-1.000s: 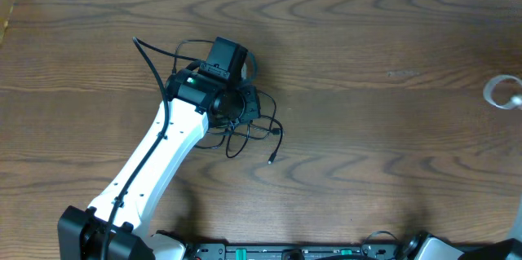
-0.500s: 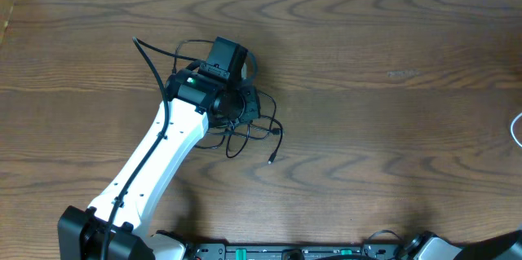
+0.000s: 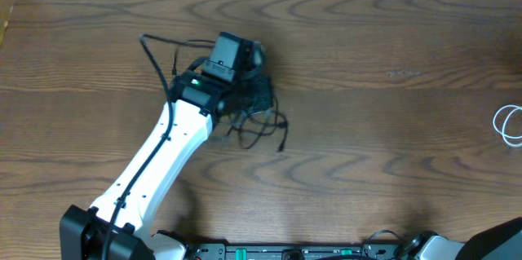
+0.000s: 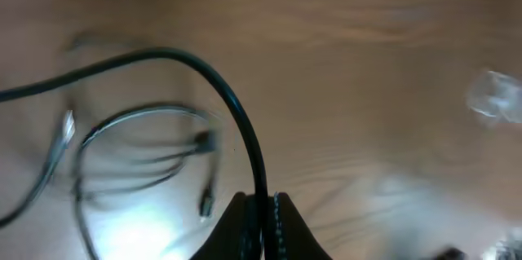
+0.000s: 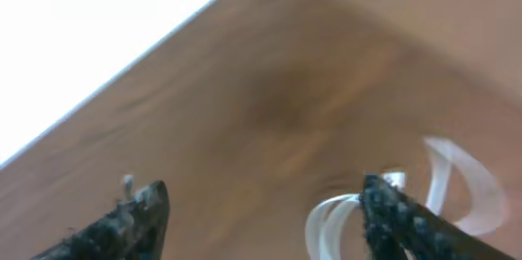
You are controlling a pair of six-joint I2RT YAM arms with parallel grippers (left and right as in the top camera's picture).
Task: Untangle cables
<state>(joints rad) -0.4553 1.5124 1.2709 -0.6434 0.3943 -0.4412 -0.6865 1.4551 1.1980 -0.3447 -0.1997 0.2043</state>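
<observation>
Left arm (image 3: 155, 158) has carried its wrist a little up and to the right since half a second ago. The black cable (image 3: 259, 125) was dragged with it, so its loose plug end now hangs nearer the tangle. The white cable (image 3: 510, 124) shows more of its loop at the table's (image 3: 391, 138) right edge. From overhead, the arm reaches diagonally from the near left corner to left of centre. Its fingers are hidden under the wrist camera and dark housing, and the black tangle spreads just below and right of them. Bare wood runs wide between that tangle and the white loop, which are well apart. A white wall strip bounds the far edge. The left wrist view gives what the overhead cannot: the left end effector (image 4: 263, 211) is pressed together on one strand of the black cable (image 4: 236, 101). That strand arches up and away to the left, above blurred loops and a small plug hanging in the air. A pale smear at the right is too blurred to name. The right wrist view shows the right end effector (image 5: 265, 219), unseen from overhead, with fingers (image 5: 134, 223) spread wide and holding nothing. The white cable (image 5: 465, 180) curls on the wood beside the right-hand finger, and the table's edge against white crosses the upper left.
</observation>
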